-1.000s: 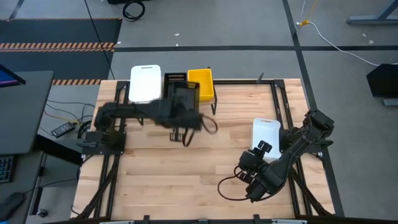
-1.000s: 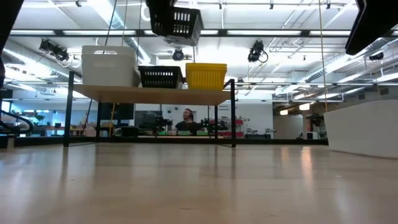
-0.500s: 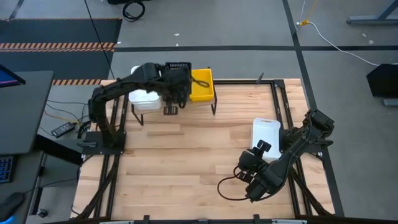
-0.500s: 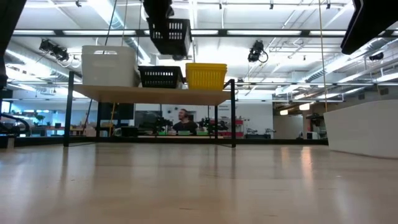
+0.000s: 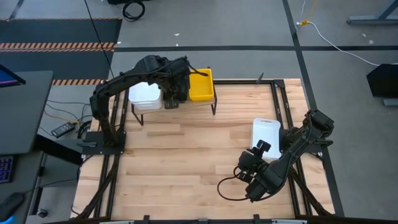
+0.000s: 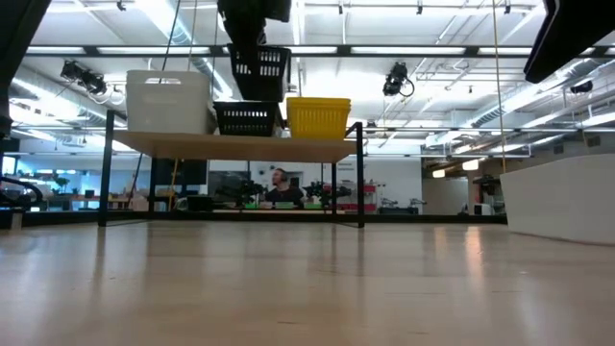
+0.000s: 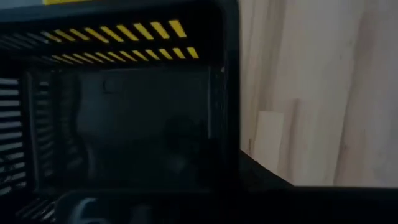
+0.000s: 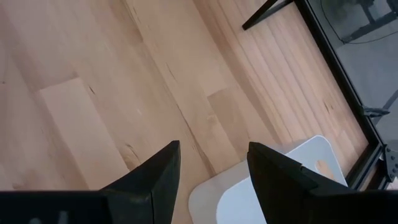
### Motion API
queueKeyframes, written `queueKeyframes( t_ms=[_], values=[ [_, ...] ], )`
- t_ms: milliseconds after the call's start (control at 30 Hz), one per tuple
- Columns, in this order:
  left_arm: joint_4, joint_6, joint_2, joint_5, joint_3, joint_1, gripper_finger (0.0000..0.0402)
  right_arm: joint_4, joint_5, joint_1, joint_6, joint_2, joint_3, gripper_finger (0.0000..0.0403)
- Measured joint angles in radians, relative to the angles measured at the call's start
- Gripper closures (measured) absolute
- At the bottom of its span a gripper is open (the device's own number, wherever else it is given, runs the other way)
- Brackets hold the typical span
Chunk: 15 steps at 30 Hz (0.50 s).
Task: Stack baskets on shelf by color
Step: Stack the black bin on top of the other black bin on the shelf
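The left gripper (image 5: 176, 84), at upper centre of the high view, is clamped on a black basket (image 6: 258, 74) held just above another black basket (image 6: 248, 118) on the shelf (image 6: 231, 146). A white basket (image 6: 168, 101) and a yellow basket (image 6: 318, 116) flank the gap closely. The right gripper (image 8: 211, 171), fingers apart, waits over bare tabletop (image 5: 186, 162) at lower right, near a white basket on the table (image 5: 266, 134).
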Motion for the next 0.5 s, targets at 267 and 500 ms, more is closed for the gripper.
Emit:
queueKeyframes(
  t_ms=[267,500],
  values=[
    [0.01,-0.001,0.023,0.054,0.0,-0.002,0.0393,0.014,0.0,0.001,0.0,0.0,0.0,0.0211],
    [-0.006,-0.007,0.023,0.056,0.0,0.008,0.0393,0.018,0.0,0.003,0.0,0.0,0.0,0.0211]
  ],
)
